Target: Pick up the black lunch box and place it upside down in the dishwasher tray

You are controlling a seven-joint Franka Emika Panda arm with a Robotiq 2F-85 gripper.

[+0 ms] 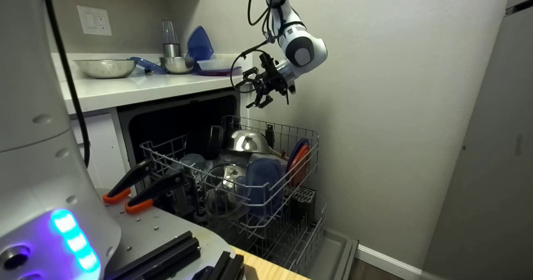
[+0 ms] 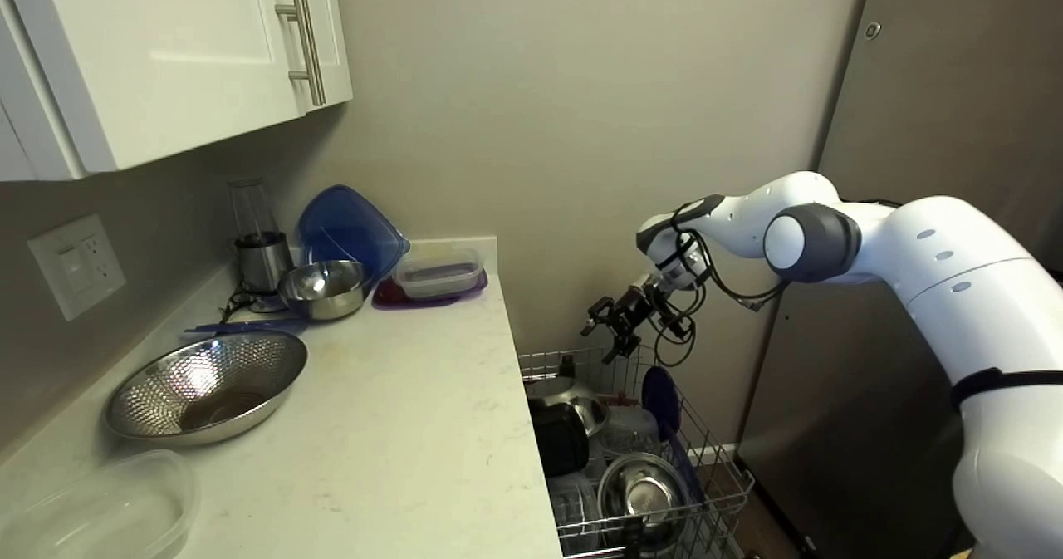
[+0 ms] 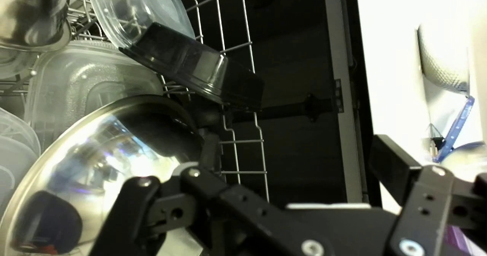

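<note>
Above the far part of the dishwasher tray (image 1: 287, 131), as both exterior views show: one gripper (image 3: 302, 159), black, mounted on a white arm (image 2: 735, 231). Jaws stand wide apart and hold nothing; position, well apart from the black lunch box (image 3: 182, 54).

Lunch box: one, rounded at the corners. It sits inside the tray, on the side next to the counter (image 2: 432, 426), and appears tipped up on edge; which way its opening faces cannot be told.

Tray: one, grey wire, with prongs and basket sides. It stands out from the dark mouth of the dishwasher (image 1: 179, 122), over a lower rack (image 1: 310, 246).

Near the lunch box: upturned steel bowl (image 3: 95, 172), polished, just beside it; clear tub (image 3: 142, 10), partly overlapped by the box in the wrist view, contact between the two not determinable; clear container (image 3: 95, 71), squarish.

Elsewhere in the tray: second steel bowl (image 2: 648, 492); blue dish (image 1: 263, 180), on edge; purple round piece (image 1: 293, 151) and orange piece (image 1: 299, 167), upright side by side along one tray wall.

On the counter, pale-topped: perforated colander (image 2: 208, 393); small steel bowl (image 2: 325, 293); blender (image 2: 264, 262), just beside that bowl; blue lid (image 2: 345, 227), propped upright; translucent food container (image 2: 440, 277) upon a purple lid (image 2: 407, 301); transparent bowl (image 2: 100, 509) at the near end in an exterior view.
</note>
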